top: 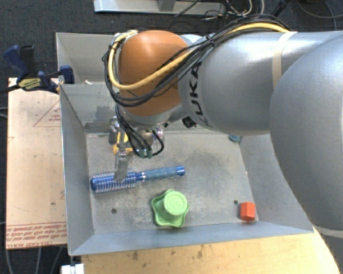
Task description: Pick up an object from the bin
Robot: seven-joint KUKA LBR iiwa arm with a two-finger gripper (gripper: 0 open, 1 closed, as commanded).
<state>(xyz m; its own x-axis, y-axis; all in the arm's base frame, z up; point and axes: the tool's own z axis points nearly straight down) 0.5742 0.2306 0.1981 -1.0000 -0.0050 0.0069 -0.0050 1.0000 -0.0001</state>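
My gripper (pixel 122 173) hangs below the arm's wrist in the left half of the bin, its tip down at a blue brush (pixel 138 177). The brush lies flat on the bin floor, bristled head to the left and smooth handle pointing right. The gripper's tip meets the brush on the right part of the bristles. I cannot see whether anything is gripped. A green flower-shaped lid-like piece (pixel 170 208) lies just below the brush handle, near the front wall.
A small orange block (pixel 247 210) sits at the front right of the bin floor. A bit of something teal (pixel 234 137) peeks out under the arm at the right. The big arm covers the bin's back right.
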